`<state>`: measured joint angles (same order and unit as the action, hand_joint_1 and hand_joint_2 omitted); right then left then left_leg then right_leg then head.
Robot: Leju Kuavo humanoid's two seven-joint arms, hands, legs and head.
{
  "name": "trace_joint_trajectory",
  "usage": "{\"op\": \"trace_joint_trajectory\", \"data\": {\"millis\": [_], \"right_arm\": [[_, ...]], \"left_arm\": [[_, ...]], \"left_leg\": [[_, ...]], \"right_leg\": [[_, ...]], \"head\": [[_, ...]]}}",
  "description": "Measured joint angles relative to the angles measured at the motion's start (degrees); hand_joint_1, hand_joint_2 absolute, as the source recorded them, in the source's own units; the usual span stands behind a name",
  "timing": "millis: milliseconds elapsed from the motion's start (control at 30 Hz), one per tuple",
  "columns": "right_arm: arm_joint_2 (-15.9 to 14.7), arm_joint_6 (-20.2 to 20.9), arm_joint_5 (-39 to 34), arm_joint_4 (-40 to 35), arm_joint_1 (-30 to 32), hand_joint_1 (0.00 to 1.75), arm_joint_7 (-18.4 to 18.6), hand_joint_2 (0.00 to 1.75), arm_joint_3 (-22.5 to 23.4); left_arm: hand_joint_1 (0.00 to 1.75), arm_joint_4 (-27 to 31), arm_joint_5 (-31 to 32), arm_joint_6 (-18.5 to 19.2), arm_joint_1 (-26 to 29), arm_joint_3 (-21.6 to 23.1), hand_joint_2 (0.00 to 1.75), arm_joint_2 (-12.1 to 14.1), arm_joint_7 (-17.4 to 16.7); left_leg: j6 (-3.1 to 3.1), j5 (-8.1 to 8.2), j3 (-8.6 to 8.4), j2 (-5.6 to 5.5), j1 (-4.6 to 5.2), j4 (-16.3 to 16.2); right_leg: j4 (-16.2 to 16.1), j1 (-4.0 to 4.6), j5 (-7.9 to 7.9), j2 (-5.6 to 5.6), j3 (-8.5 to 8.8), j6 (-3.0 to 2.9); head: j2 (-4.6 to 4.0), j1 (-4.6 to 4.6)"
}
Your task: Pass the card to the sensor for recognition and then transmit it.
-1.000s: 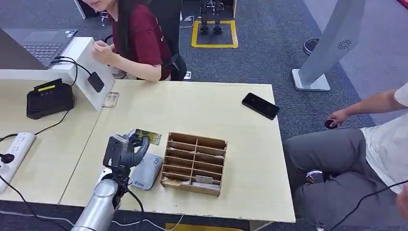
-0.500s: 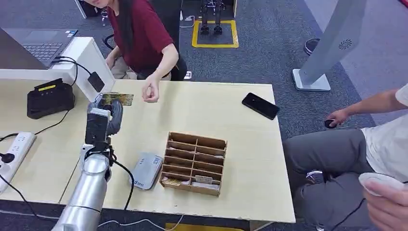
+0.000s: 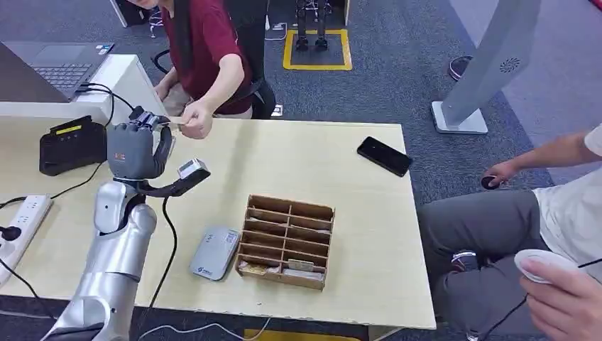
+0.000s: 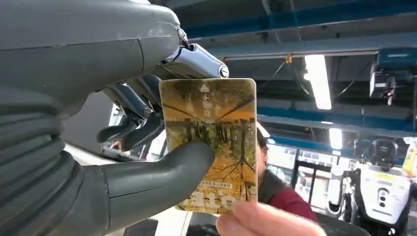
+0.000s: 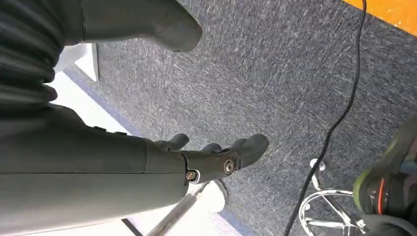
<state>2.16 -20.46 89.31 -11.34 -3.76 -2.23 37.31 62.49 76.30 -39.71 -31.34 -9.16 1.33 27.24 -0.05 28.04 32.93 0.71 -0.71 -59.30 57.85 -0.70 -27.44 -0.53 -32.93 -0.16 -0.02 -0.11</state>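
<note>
Pinching card (image 4: 212, 142), left hand (image 3: 133, 150) meets person's fingers (image 4: 265, 223).

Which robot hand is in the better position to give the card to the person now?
The left. The left robot hand already holds the card raised toward the person in the red shirt, whose fingers touch the card's edge. The right robot hand hangs over the carpet floor, holding nothing.

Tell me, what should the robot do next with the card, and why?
Probably loosen its grip. The left hand holds the card between thumb and fingers, and a person's fingers already pinch its free end, so letting go would likely finish the handover.
</note>
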Motion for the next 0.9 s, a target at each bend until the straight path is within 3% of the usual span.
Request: {"op": "trace_joint_trajectory", "data": {"millis": [33,200,600,667,733,833,900], "right_arm": [[0.0,0.07,0.0,0.0,0.0,0.0,0.18,1.75,-0.07],[0.02,0.22,0.0,0.0,0.03,0.0,0.64,1.75,-0.72],[0.02,0.15,0.0,0.0,0.07,0.0,0.39,1.75,-0.87],[0.02,0.04,-0.09,0.0,0.06,0.0,0.37,1.75,-0.87],[0.0,0.07,-0.24,0.0,0.09,0.0,0.42,1.75,-0.81],[0.0,0.07,-0.7,0.0,0.35,0.0,0.87,1.75,-0.53],[0.0,0.13,-1.05,0.0,0.6,0.0,1.36,1.75,0.05]], "left_arm": [[0.0,-0.11,0.35,0.0,-0.17,-0.74,1.75,-0.02,0.63],[0.0,-1.57,-3.46,0.0,-0.94,-3.76,1.75,-0.79,5.29],[0.0,-10.86,-12.53,0.46,-4.1,-2.97,1.75,0.52,2.07],[0.0,-11.26,-16.2,4.22,-3.84,-1.6,1.75,1.2,3.05],[0.0,-10.36,-21.17,11.95,-2.4,0.64,1.75,2.23,4.72],[0.0,-3.45,-26.11,21.69,3.75,6.55,1.75,4.9,5.29],[0.0,1.21,-28.84,24.81,7.75,9.82,1.75,6.45,5.46]], "left_leg": [[0.0,0.0,0.0,0.02,0.0,0.0],[0.0,0.0,0.02,0.04,0.0,0.0],[-0.01,0.0,0.02,0.05,0.0,0.0],[0.0,0.0,0.02,0.05,0.0,0.0],[0.0,0.0,0.03,0.06,0.01,0.02],[-0.02,0.04,0.02,0.2,0.01,0.04],[-0.01,0.05,0.08,0.2,0.0,0.04]], "right_leg": [[0.0,0.0,0.0,0.02,-0.01,0.0],[0.0,0.0,0.0,0.03,-0.06,0.0],[0.01,0.0,0.01,0.05,-0.06,0.0],[0.01,0.0,0.0,0.05,-0.06,0.0],[0.02,-0.01,0.0,0.05,-0.05,0.0],[0.01,-0.01,-0.01,0.18,-0.11,-0.01],[0.0,0.0,-0.04,0.18,-0.17,-0.01]], "head": [[0.02,0.02],[0.0,0.0],[0.02,0.0],[0.0,0.0],[0.02,0.02],[0.02,-0.02],[0.02,0.0]]}}
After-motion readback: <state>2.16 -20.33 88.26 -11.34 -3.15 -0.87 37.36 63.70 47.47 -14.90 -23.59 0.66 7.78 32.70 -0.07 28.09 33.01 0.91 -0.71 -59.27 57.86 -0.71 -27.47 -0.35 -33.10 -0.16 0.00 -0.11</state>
